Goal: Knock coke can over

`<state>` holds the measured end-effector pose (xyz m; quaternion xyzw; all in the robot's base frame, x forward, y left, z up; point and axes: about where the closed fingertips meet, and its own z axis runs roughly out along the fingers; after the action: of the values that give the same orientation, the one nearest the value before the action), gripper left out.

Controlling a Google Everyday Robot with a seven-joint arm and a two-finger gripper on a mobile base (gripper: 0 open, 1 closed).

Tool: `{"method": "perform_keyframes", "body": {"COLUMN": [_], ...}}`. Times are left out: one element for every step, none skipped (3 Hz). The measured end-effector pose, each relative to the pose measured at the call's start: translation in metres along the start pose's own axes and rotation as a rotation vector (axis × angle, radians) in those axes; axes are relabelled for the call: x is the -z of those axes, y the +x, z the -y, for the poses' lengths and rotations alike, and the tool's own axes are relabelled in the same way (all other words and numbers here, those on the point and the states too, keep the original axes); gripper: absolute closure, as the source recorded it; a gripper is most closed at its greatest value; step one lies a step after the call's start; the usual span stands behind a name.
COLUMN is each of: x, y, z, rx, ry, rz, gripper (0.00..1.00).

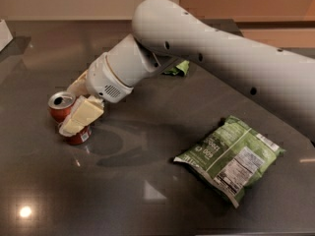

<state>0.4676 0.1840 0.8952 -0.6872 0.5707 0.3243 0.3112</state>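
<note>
The can (59, 109), red with a silver top and a white patch low on its side, is seen standing at nine o'clock on the table (147, 200). It is partly covered by the gripper (74, 107); whether that is open or closed cannot be told. A green bag (231, 159) is laid at four o'clock.

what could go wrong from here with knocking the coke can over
The claw is right up against the coke can, which stands roughly upright. A push might slide it across the glossy table instead of tipping it. The can's top looks opened, so any leftover drink could spill. Once down, it may roll away.
</note>
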Motion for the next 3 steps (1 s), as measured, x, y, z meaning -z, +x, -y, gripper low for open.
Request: {"method": "perform_keyframes", "body": {"x": [-0.001,0.004,0.018], "y": [0.0,-0.002,-0.007], "z": [0.002,0.006,0.012], "rx": [-0.008,-0.011,-0.01], "ry": [-0.009,-0.013,-0.014], "rz": [0.01,0.012,-0.008], "gripper": [0.53,0.75,0.98]}}
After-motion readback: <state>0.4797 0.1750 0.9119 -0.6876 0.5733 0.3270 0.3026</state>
